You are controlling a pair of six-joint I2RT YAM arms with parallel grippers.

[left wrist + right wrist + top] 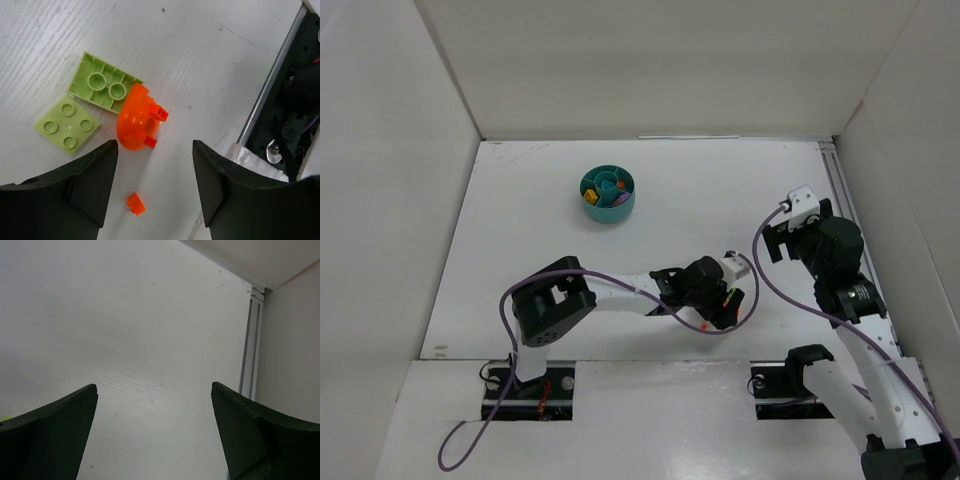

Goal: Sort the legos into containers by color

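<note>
The left gripper hangs low over the table with its jaws part-spread and pinching nothing. The small orange bit lies on the surface between them. Centre the fingers on that bit, descend until the tips just meet the surface, then close gently so the bit does not skid away. Avoid the orange dome piece just ahead, which touches one of two lime green plates. The teal dish, holding several coloured pieces, stands well apart toward the far wall. The right gripper is spread wide and empty. The white table is finely ribbed and enclosed by plain white panels, with a metal rail along its right edge.
</note>
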